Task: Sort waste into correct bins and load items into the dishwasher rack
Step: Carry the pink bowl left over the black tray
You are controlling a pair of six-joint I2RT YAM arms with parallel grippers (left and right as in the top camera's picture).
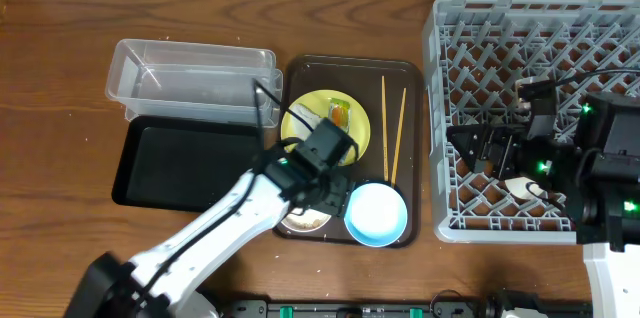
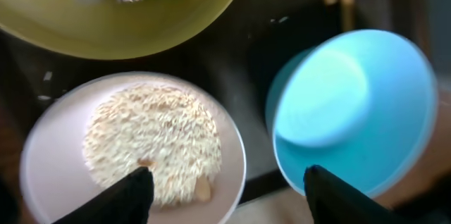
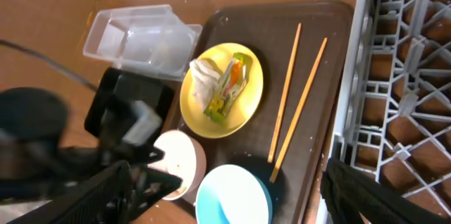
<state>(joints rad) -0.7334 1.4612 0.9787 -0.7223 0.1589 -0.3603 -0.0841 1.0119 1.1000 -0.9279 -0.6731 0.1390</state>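
Observation:
The brown serving tray [image 1: 300, 73] holds a pale-yellow plate [image 1: 312, 110] with a crumpled white tissue [image 3: 204, 79] and a green-and-orange wrapper [image 3: 229, 86], two chopsticks [image 1: 391, 128], a light-blue bowl [image 1: 376, 213] and a white bowl [image 2: 49, 160] of rice grains [image 2: 151, 143]. My left gripper [image 2: 222, 189] is open just above the white bowl's right rim, beside the blue bowl [image 2: 352, 108]. My right gripper [image 3: 225, 196] is open and empty, held high over the grey dishwasher rack [image 1: 530, 28] looking down at the tray. The clear tub [image 1: 190, 78] and black tray [image 1: 180, 163] lie left.
The rack [image 3: 416, 62] fills the right side of the table and stands against the serving tray's right edge. The clear tub and black tray touch each other left of the serving tray. Bare wooden table [image 1: 60, 108] lies further left.

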